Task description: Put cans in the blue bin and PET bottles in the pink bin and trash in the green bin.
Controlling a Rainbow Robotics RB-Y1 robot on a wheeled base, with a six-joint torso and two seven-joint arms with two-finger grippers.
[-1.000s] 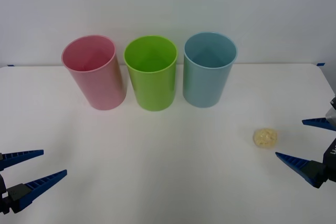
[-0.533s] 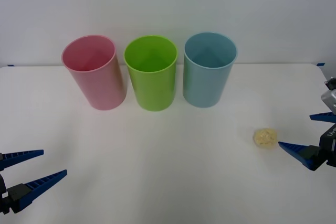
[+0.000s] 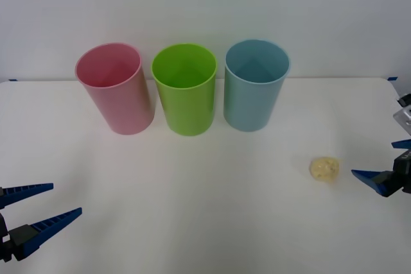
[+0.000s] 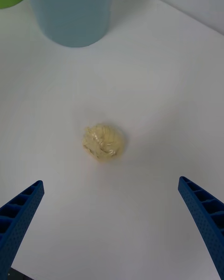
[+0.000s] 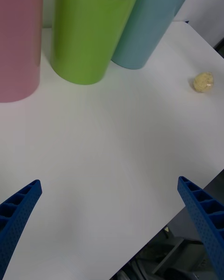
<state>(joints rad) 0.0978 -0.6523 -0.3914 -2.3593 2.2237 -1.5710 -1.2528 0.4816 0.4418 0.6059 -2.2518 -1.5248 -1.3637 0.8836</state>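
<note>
White table (image 3: 212,222), 3 bins at back. Lay near right edge: trash (image 3: 324,169), ungrasped. Hovered just beside, spread: right gripper (image 3: 393,160). Probably approach step; needed next: straddle, pinch, carry to green bin (image 3: 185,88).

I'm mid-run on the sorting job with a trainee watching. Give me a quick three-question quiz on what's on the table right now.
1. True or false: the trash already sits inside the green bin.
2. Multiple choice: which bin stands nearest the trash? A) the pink bin B) the green bin C) the blue bin
3. Fill in: the right gripper is ____, with the trash lying on the table just ahead of its fingers.

Key
1. False: it lies on the table, outside every bin.
2. C.
3. Open. The left gripper waits, also open, at the table's near left.
</note>
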